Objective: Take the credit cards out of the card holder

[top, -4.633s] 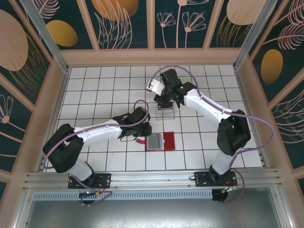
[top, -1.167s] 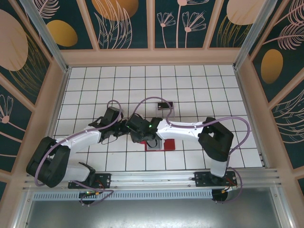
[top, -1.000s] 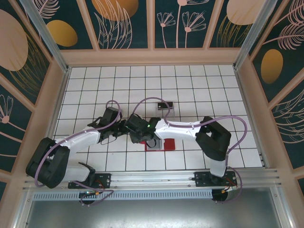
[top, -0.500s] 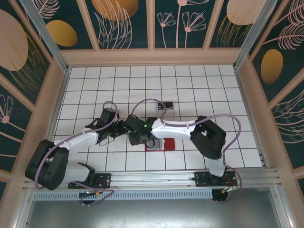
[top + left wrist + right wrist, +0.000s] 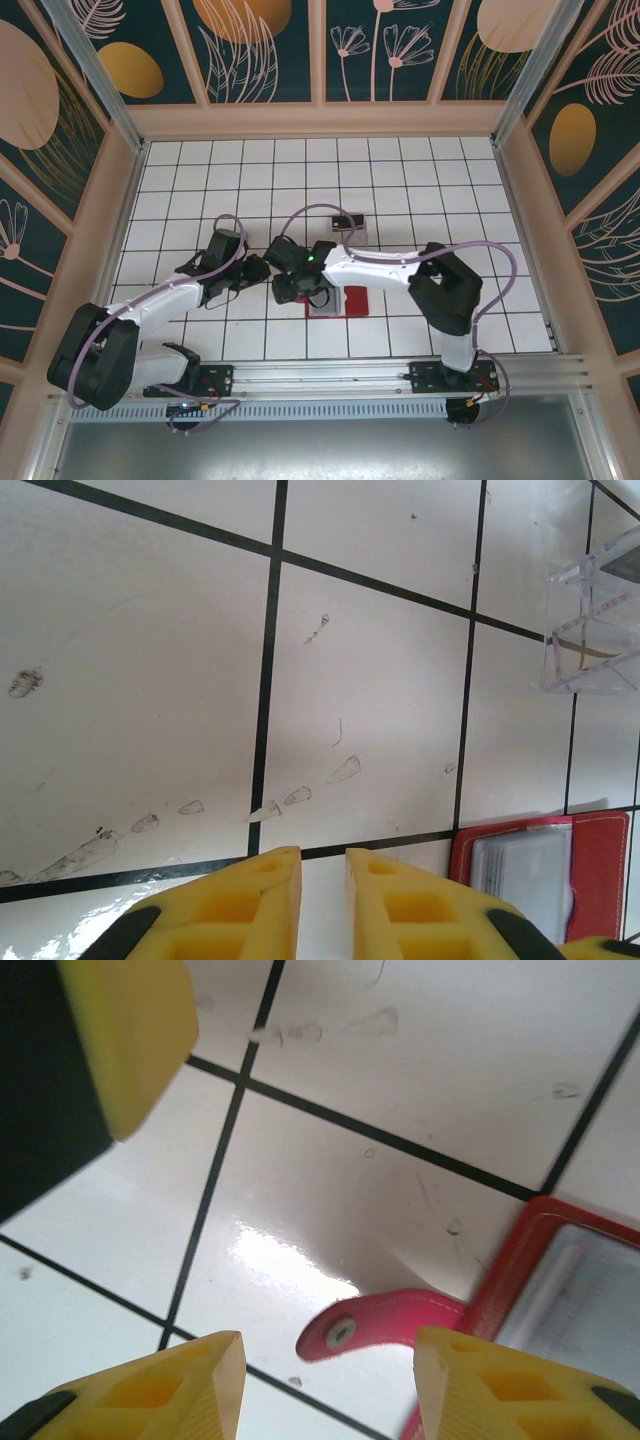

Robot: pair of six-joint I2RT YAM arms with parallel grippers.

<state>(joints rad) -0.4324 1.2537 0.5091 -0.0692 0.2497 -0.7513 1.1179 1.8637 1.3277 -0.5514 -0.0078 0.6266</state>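
My right fingers (image 5: 330,1360) have swung back from the clear box (image 5: 350,229) at upper centre to the left edge of the open red card holder (image 5: 575,1290). They now hang spread wide and empty, with its strap tab (image 5: 372,1322) between them above the white counter (image 5: 400,1080). My left fingers (image 5: 322,865) have drawn off to the left, narrow, almost together, gripping nothing. A dark card (image 5: 348,221) seems to lie in the box, so I judge one card is out and another is next; something pale shows in the holder's sleeve (image 5: 520,865). No brand, label or writing is legible.
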